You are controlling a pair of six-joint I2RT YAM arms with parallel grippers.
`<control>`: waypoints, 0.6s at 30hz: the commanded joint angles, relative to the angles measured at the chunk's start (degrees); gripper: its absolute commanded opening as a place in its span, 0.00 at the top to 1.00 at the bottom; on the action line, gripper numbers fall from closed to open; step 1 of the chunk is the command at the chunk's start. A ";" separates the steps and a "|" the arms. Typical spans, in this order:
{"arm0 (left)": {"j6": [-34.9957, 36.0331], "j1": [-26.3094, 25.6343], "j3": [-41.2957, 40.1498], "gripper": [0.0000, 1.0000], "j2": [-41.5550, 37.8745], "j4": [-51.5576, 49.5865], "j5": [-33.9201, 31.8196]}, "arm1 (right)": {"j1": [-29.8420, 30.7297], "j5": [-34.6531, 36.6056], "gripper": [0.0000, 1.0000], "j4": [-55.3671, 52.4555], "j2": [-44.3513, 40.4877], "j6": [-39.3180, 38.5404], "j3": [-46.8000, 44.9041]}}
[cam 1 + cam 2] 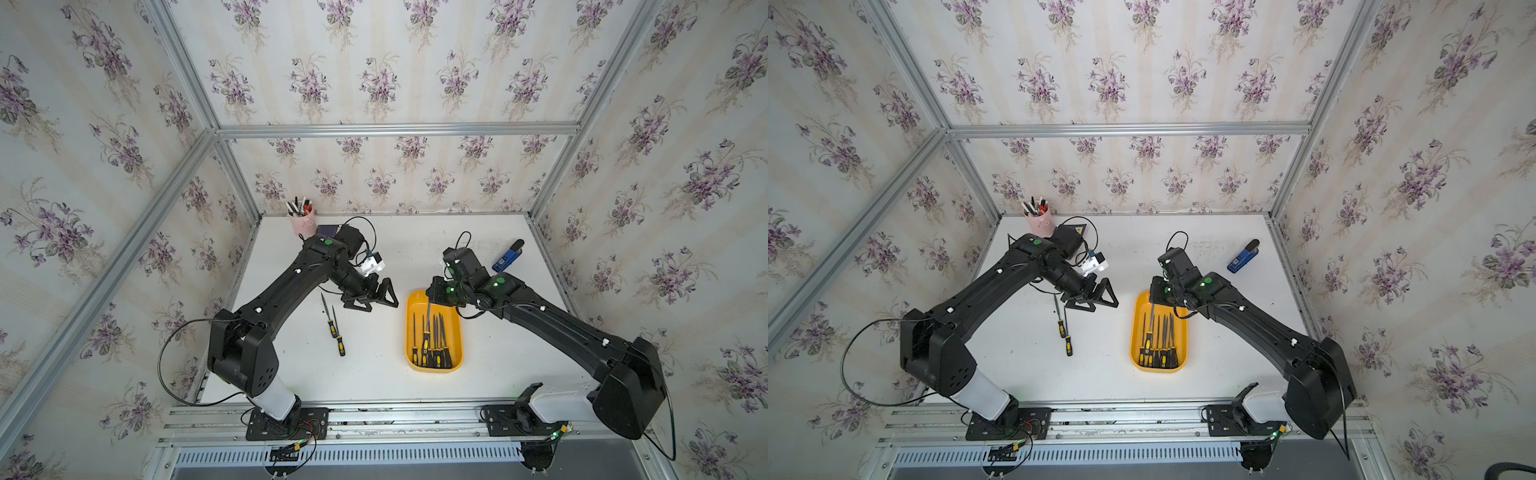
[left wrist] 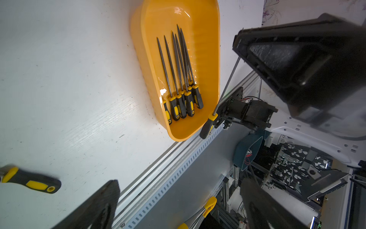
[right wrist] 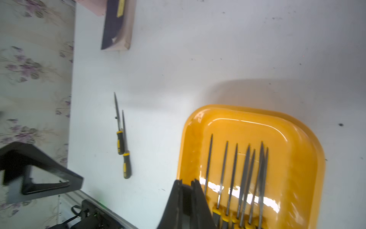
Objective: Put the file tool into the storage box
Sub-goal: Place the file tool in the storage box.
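Yellow tray (image 1: 456,332) (image 1: 1185,336): shallow, rounded corners, flat on desk right of centre, long sides running front to back.

Files in tray (image 1: 434,347) (image 2: 178,79): several, black-and-yellow handles, packed side by side, handles toward front edge, tips toward back edge.

Hanging file (image 2: 225,89): over tray, tilted, handle down, tip up, clamped in right gripper (image 3: 187,181).

Two loose files (image 1: 334,328) (image 3: 121,142): flat on desk left of tray, staggered, just beside each other, handles toward front edge.
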 commanded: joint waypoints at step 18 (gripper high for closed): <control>1.69 0.65 -5.23 0.00 -0.44 0.25 -3.10 | 0.05 0.43 1.00 3.41 8.41 -3.90 -3.76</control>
